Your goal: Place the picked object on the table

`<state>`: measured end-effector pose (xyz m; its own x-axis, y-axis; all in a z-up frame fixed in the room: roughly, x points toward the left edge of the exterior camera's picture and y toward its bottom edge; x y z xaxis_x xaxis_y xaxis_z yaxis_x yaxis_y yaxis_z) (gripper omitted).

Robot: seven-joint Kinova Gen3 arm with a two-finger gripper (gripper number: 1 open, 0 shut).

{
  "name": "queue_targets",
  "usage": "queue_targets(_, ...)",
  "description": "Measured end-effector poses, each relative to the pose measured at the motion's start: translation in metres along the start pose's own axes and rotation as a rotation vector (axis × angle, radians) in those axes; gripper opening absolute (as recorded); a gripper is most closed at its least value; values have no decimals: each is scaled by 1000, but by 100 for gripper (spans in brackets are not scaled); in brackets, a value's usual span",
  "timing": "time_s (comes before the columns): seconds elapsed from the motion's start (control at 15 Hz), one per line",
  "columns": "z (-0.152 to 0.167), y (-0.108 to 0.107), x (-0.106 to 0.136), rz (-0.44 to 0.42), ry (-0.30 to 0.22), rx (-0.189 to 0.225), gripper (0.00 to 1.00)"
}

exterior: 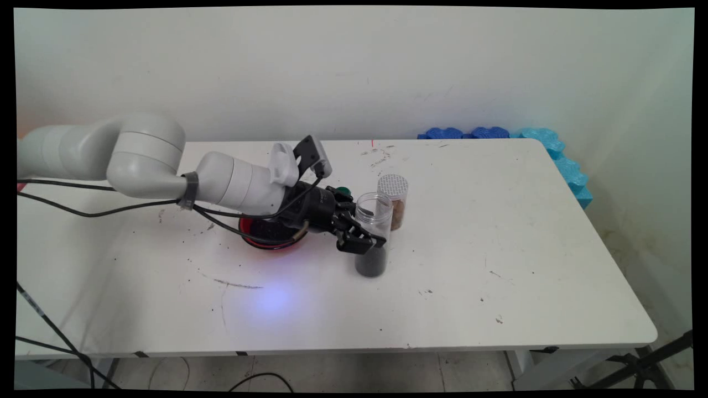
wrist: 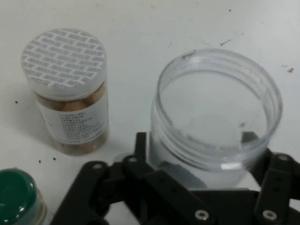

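Jaws clamped on open clear jar (exterior: pixel 373 232); dark fill plain from above only, green-capped jar (wrist: pixel 16 199) clearer hand-side.

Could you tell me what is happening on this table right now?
The gripper is closed around an open clear jar that stands upright on the white table, with dark material in its bottom. Just behind it stands a sealed jar of brown contents, and a green-lidded container sits nearby. A red bowl lies under the arm's wrist.
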<state>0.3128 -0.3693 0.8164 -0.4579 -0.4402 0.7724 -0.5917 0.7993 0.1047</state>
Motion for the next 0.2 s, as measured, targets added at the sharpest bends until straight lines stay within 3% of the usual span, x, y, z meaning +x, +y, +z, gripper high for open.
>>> queue_targets(0.07, 0, 0, -1, -1, 0, 0, 100)
queue_targets(0.2, 1, 0, -2, -3, -1, 1, 100)
